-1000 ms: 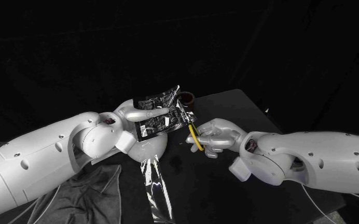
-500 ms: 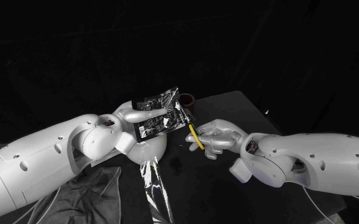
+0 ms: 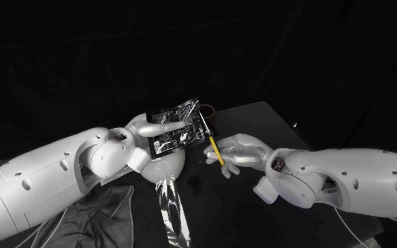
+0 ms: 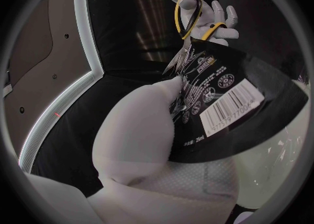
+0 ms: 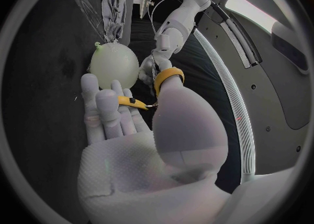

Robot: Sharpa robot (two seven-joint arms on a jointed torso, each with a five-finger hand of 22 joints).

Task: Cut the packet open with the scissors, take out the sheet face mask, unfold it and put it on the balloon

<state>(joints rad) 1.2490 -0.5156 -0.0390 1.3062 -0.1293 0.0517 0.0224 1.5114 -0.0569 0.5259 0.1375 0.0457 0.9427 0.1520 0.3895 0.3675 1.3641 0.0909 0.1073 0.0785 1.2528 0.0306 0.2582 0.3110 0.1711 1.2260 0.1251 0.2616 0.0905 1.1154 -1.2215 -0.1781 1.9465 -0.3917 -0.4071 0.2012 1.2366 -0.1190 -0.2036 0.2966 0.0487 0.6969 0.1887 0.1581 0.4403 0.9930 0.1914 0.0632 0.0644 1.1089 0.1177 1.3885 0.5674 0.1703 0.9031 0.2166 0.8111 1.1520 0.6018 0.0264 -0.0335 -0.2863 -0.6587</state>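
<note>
- Pinching the packet (image 3: 181, 127) between thumb and fingers, the left hand (image 3: 149, 128) holds it tilted above the table; how the remaining fingers lie is hard to tell.
- The packet is a flat, glossy black foil rectangle, creased and catching the light, with white print and a white barcode label (image 4: 229, 101) on its face.
- The right hand (image 3: 238, 153) grips the scissors (image 3: 215, 149), with its thumb and a finger through the rounded yellow loop handles.
- The thin metal blades point up at the packet's edge nearest that hand; whether they bite into the foil cannot be told.
- The balloon (image 3: 163, 166), pale, smooth and rounded, sits just below the left hand, and the right wrist view shows its small knotted neck.
- A long strip of clear, crinkled film (image 3: 174, 210) lies on the matte black table (image 3: 256, 119) in front of the balloon.
- A soft, rumpled grey cloth (image 3: 95, 213) lies beside the film, under the left arm.
- A small dark round object (image 3: 207, 110) stands just behind the packet.
</note>
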